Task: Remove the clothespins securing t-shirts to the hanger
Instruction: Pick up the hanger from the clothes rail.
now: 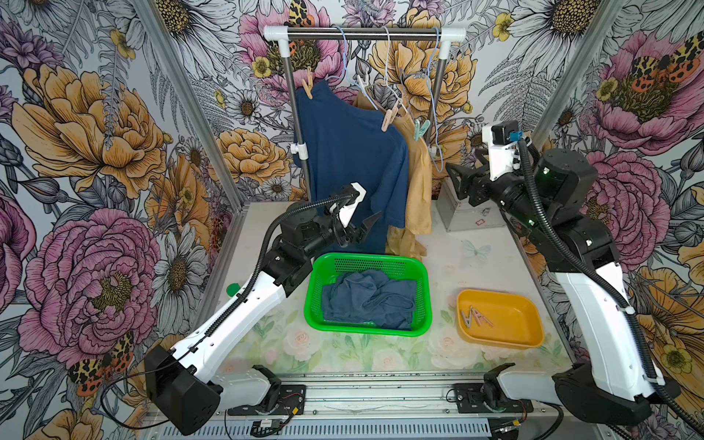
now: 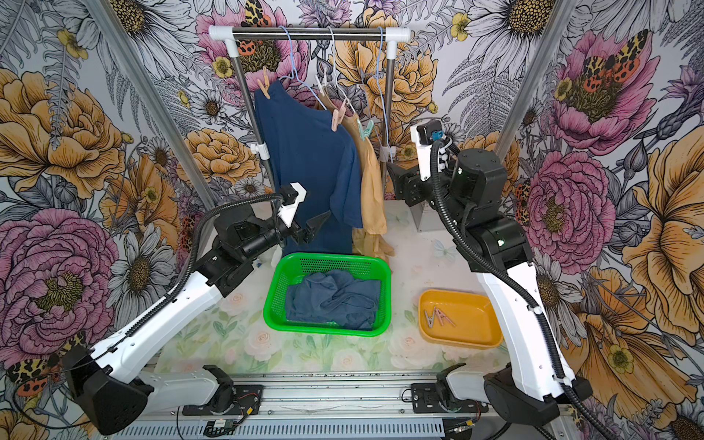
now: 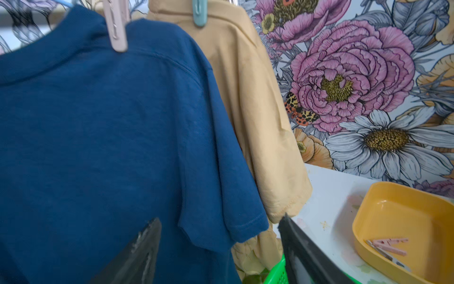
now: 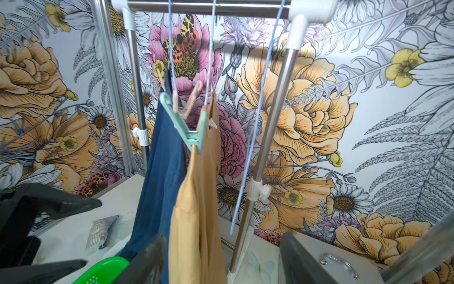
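Clothespins held both hanging shirts: a peach clothespin [image 1: 308,84] at the left shoulder of the navy t-shirt [image 1: 343,152], a pink clothespin [image 1: 389,119] at its right shoulder, and a white clothespin [image 1: 362,80] and a mint clothespin [image 1: 421,129] at the shoulders of the tan t-shirt [image 1: 418,183] just to its right. Both shirts hung on wire hangers [image 1: 386,53] from the rack [image 1: 362,35] at the far edge of the table [image 1: 449,268]. Two more clothespins [image 1: 476,317] lay loose in the yellow tray [image 1: 514,337] at the near right. A second navy t-shirt [image 1: 369,301] lay crumpled in the green basket [image 1: 365,260] at the centre. The left gripper [image 3: 221,218] hovered just in front of the hanging navy shirt and above the basket's far rim, its jaws apart and closed on nothing. The right gripper [image 4: 222,238] was raised to the right of the rack, facing the tan shirt and its mint pin, jaws likewise wide apart and touching nothing.
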Robot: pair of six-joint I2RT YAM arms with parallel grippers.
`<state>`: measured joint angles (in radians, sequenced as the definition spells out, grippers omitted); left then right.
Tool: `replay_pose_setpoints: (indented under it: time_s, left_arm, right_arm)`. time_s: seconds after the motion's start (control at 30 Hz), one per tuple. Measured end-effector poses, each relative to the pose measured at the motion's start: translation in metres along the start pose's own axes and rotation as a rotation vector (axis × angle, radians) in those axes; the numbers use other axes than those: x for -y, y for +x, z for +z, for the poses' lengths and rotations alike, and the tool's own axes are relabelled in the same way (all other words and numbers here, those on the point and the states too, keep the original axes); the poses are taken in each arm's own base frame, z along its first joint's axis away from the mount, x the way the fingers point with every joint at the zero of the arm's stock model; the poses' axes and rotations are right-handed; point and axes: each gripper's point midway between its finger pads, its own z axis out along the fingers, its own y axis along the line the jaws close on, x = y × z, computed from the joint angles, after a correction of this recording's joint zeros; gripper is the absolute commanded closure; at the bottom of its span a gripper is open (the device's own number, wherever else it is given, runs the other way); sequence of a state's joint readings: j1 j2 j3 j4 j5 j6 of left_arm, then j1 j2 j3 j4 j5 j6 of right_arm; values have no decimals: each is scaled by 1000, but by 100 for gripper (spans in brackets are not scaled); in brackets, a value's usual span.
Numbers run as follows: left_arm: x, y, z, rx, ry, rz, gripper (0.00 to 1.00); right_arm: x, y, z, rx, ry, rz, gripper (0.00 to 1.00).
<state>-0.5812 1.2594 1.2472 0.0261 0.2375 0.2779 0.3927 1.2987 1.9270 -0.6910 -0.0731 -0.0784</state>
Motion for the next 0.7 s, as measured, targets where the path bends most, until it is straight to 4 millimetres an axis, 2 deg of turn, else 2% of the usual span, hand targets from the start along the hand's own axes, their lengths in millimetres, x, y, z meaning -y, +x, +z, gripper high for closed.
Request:
replay_pose_setpoints:
  time_s: [0.13,0.23,0.5,0.7]
  left_arm:
    - [-9,-23,4,61,-11,-4,22]
    - [-10,-31,11,88,-4,-17,22]
    - [-13,-28,31,98,16,-49,22]
    - [-13,-29,37,106,27,-68,22]
  right_arm:
    - [-18,-3,0,10,-52,-33,45]
    - [-26,3,13,-10,-79,-50,52]
    - [-29,8,65,-44,-100,-52,53]
    - [-25,4,80,-40,-95,-35,55]
